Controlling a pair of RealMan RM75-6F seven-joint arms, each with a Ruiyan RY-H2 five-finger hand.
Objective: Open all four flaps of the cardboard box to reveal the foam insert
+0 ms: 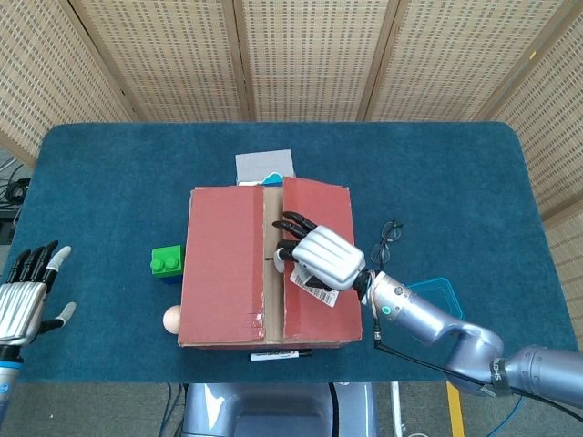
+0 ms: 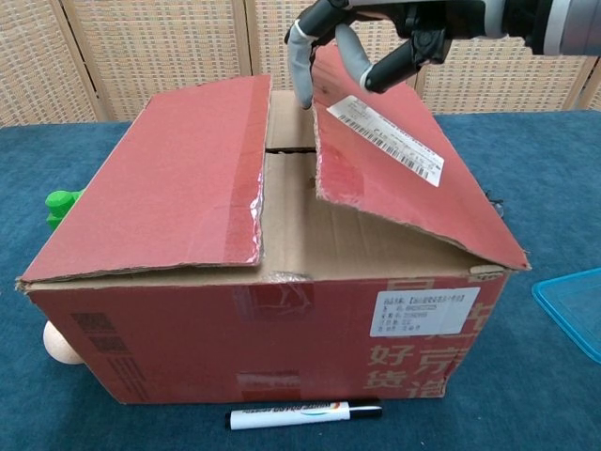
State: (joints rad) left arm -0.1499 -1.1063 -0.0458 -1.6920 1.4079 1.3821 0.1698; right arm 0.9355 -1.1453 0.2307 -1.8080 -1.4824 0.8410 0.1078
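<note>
The red cardboard box [image 1: 223, 273] [image 2: 282, 329] stands mid-table. Its left top flap [image 2: 169, 178] lies down. My right hand [image 1: 321, 257] [image 2: 404, 19] grips the inner edge of the right top flap [image 1: 323, 200] [image 2: 413, 178], fingers hooked under it and thumb on top by the white label. That flap is tilted up, and plain brown cardboard [image 2: 291, 216] of an inner flap shows in the gap. No foam is visible. My left hand [image 1: 23, 296] hovers off the table's left edge, fingers spread, holding nothing.
A green block [image 1: 167, 262] and a pale ball [image 1: 172, 319] sit by the box's left side. A marker [image 2: 305, 413] lies in front of it. Glasses [image 1: 387, 241] and a blue lidded container [image 1: 435, 296] lie to the right; a grey box [image 1: 264, 167] is behind.
</note>
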